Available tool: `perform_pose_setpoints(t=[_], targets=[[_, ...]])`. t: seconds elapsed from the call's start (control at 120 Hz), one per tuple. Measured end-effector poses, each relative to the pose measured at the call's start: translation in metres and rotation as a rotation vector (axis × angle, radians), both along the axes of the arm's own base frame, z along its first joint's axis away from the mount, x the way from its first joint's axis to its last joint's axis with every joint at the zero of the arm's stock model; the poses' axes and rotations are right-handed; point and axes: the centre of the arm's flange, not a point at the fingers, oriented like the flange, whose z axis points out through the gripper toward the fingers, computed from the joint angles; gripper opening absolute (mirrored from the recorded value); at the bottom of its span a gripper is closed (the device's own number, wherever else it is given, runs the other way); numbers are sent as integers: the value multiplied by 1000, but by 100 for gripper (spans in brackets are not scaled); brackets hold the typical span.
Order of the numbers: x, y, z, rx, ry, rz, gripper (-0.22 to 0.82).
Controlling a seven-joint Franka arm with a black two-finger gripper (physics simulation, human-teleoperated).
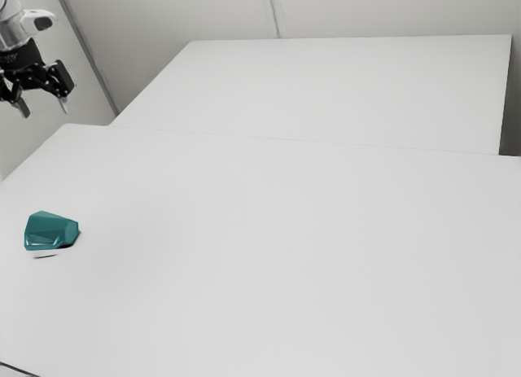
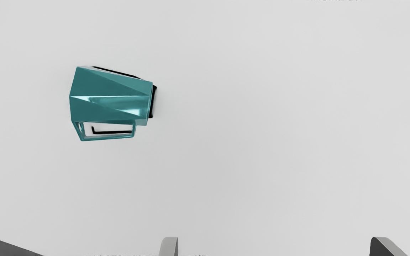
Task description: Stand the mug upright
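Observation:
My gripper [image 1: 44, 108] hangs high above the table at the exterior view's upper left, its two fingertips well apart. The teal, faceted mug [image 1: 50, 231] lies on its side on the white table, lower down near the exterior view's left edge. From the wrist, the mug [image 2: 110, 97] shows its handle out to one side, toward the finger side of the picture. The open gripper [image 2: 274, 245] has nothing between its fingers and does not touch the mug. The mug's inside is hidden.
The white table [image 1: 285, 255] spreads across the exterior view. Behind it stands another white surface [image 1: 326, 88], with pale walls further back. A dark thin line crosses the exterior view's bottom left corner.

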Motion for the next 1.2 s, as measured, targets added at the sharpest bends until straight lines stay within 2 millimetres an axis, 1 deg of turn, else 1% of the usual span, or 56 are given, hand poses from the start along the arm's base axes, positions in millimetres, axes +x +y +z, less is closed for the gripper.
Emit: perform_pose_setpoints(t=[0.125, 0.183, 0.242, 0.308, 0.4, 0.5, 0.592, 0.683, 0.792, 0.833, 0.892, 1.05, 1.2], targets=[[-27, 63, -2, 0, 2, 93, 59], [-33, 83, -5, -3, 4, 110, 59], [-36, 100, -15, -18, 12, 114, 59], [-42, 125, -31, -58, 13, 123, 59], [-64, 171, -52, -122, -15, 150, 59], [-86, 223, -90, -213, -65, 167, 59], [-98, 253, -118, -278, -126, 145, 59], [-107, 273, -137, -327, -194, 105, 59], [-114, 292, -162, -371, -267, 48, 59], [-117, 298, -170, -381, -295, 24, 59], [-118, 302, -177, -388, -323, -17, 59], [-122, 309, -208, -412, -350, -108, 59], [-128, 309, -235, -427, -361, -172, 59]])
